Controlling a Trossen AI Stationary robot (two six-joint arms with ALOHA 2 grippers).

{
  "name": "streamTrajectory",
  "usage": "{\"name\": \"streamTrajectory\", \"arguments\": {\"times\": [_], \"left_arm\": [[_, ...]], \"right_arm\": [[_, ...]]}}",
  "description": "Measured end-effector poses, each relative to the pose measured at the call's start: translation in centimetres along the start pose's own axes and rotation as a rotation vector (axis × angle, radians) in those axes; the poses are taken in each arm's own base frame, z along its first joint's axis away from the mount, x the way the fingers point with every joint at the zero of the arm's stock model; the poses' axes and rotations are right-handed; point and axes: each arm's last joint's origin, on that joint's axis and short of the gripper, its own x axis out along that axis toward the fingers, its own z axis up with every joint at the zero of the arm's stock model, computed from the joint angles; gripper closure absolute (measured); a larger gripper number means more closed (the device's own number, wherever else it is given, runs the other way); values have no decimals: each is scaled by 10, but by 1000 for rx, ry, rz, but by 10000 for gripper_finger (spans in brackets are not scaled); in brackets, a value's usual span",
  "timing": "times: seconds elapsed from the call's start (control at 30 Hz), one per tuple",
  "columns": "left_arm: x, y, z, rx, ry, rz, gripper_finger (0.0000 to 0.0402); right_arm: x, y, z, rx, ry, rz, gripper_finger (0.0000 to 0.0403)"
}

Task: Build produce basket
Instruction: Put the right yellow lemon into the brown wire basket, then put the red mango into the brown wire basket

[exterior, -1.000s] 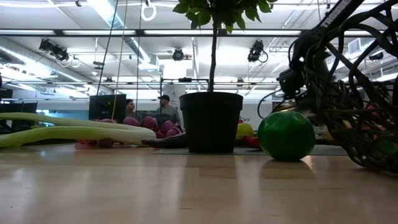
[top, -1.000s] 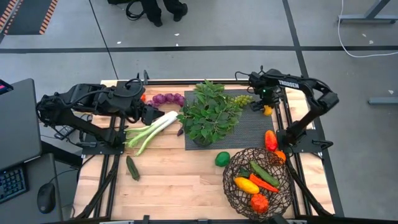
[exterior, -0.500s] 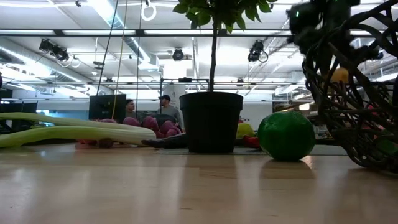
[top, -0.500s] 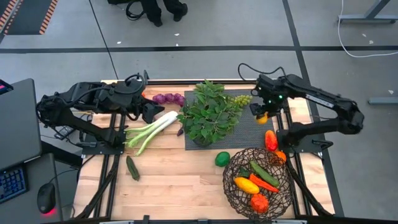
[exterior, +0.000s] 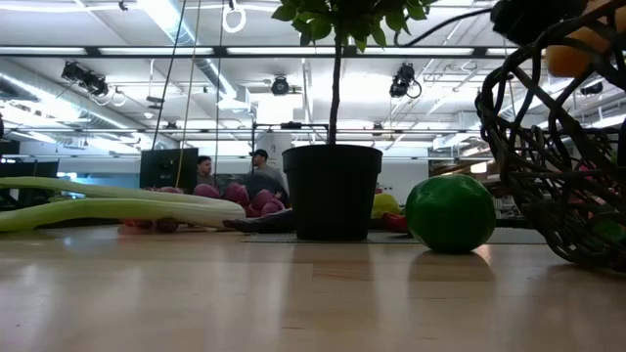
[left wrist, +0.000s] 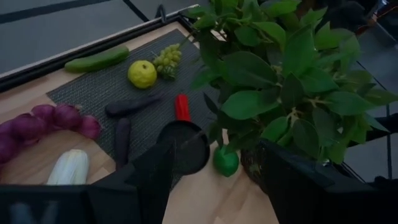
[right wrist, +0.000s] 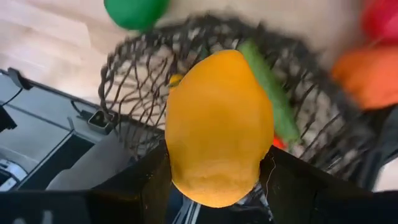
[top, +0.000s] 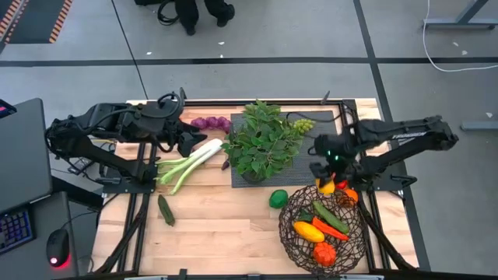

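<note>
My right gripper (top: pixel 327 183) is shut on a yellow-orange lemon (right wrist: pixel 217 130), which hangs over the far rim of the dark wire basket (top: pixel 289 233). In the basket lie several pieces of produce: a yellow one (top: pixel 308 231), a green cucumber (top: pixel 331 216) and an orange tomato (top: pixel 324 253). A green lime (top: pixel 278 198) rests on the wood left of the basket. My left gripper (top: pixel 189 144) waits open above the leek (top: pixel 187 163) at the table's left. In its wrist view a dark round shape (left wrist: pixel 183 148) shows beside one finger. My right gripper pinches the lemon by its two sides (right wrist: pixel 177 168) between its two fingers. The fingers slant down from the far right. The lemon is lifted clear, above the basket's far rim (right wrist: pixel 205 25).
A leafy potted plant (top: pixel 261 144) stands on the black ribbed mat (top: pixel 311 159) mid-table. Green grapes (top: pixel 303 124) and a yellow-green fruit (left wrist: pixel 142 73) lie on the mat, red onions (top: pixel 210 123) at the far left. A cucumber (top: pixel 166 210) lies near left. Red and orange pieces (top: pixel 348 192) lie beside the basket.
My right gripper has swung from the mat's far right end toward the near edge, rising and tipping downward. It carries the lemon, now clear over the basket's far rim. Its arm has swept out to the right.
</note>
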Motion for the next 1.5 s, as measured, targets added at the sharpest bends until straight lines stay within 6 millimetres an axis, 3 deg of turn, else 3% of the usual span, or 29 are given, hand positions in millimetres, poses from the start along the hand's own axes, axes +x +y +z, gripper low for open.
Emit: {"name": "streamTrajectory", "arguments": {"times": [0.2, 0.57, 0.87, 1.07, 1.27, 1.5], "left_arm": [[-2, -6, -6, 18, 74, -79, 171], [-8, -16, -17, 123, 121, -149, 170], [-8, -16, -16, 78, 96, -129, 170], [-6, -13, -12, 52, 66, -100, 170], [-5, -11, -10, -14, 60, -87, 170], [-5, -11, -10, -49, 62, -86, 170]], "right_arm": [[23, 8, -27, 33, -54, -36, 167], [47, 5, -49, 14, -150, -148, 67], [17, -26, -29, 101, -383, -301, 8], [2, -37, -11, 82, -427, -327, 9], [9, -44, 13, 54, -414, -390, 24], [37, -57, 45, 26, -309, -391, 32]]}}
